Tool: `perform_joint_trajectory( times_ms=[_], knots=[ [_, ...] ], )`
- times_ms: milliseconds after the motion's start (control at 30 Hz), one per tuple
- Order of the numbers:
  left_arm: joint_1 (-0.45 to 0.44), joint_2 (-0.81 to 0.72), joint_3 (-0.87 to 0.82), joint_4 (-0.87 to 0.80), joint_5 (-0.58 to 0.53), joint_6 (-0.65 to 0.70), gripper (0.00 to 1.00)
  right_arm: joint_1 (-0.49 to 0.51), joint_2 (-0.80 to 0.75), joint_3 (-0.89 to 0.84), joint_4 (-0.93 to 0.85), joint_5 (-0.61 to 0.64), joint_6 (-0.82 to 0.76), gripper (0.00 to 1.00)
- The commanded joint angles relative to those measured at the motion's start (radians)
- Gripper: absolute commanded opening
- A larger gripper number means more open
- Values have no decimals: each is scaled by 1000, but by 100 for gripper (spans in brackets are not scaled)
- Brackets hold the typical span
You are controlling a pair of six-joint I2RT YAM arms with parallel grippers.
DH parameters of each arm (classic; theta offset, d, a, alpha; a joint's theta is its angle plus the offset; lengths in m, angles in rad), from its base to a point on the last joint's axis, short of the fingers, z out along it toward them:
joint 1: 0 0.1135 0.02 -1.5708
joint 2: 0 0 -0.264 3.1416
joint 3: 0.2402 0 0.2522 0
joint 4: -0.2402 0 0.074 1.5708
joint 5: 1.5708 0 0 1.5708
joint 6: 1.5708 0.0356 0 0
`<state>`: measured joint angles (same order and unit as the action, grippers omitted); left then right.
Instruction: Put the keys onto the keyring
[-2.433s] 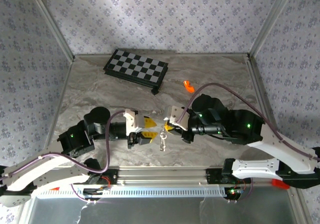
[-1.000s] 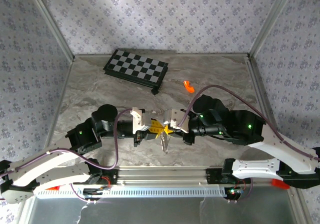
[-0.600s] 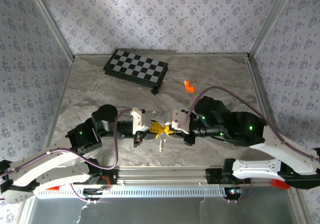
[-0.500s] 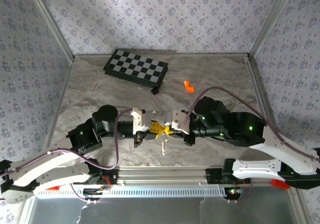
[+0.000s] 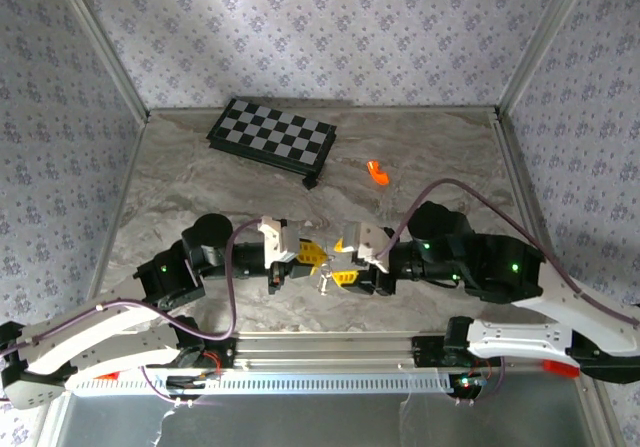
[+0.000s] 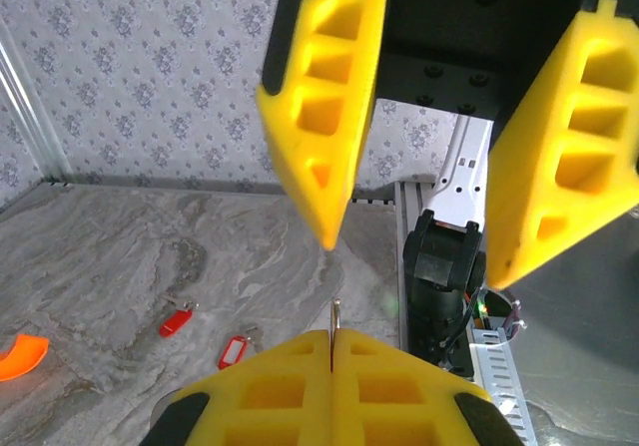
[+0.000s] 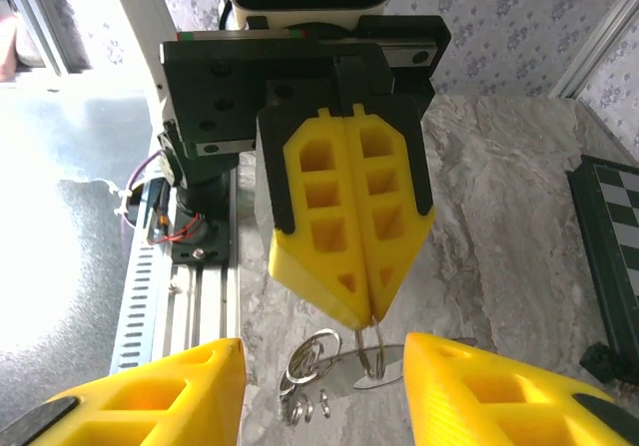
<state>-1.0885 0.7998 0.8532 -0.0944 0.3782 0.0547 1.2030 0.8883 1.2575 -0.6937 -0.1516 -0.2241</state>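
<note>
Silver keyring (image 7: 371, 358) hangs pinched in our closed left hand (image 7: 364, 311); our right hand (image 6: 409, 256) stands open.
Light, stiff, slippery wire: we judge its rim the best hold; red keys (image 6: 177, 319) lie apart on the desk (image 6: 100, 256).

From above we see both arms reaching in over the marbled desk (image 5: 190, 182) and meeting near its front edge. The yellow left fingers (image 5: 310, 253) are pressed together and point toward the right fingers (image 5: 346, 278), which stand apart. The small silver keyring (image 5: 324, 284) sits at the tips between them, its chain trailing toward us. Well behind, a chequered board (image 5: 272, 137) lies near the back wall, with a bright orange piece (image 5: 377, 172) to its right.
</note>
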Motion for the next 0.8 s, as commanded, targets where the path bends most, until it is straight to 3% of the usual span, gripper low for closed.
perform_joint_trajectory(
  times_ms=[0,267,767],
  knots=[
    [-2,-30,2,85,36,-16,0,-16,-31,-22,59,-38,60,43],
    [-1,-38,-25,164,67,-68,0,-43,-41,-56,129,-121,105,43],
    [-2,-39,-48,216,94,-98,0,-59,-49,-102,138,-66,106,41]
  ],
)
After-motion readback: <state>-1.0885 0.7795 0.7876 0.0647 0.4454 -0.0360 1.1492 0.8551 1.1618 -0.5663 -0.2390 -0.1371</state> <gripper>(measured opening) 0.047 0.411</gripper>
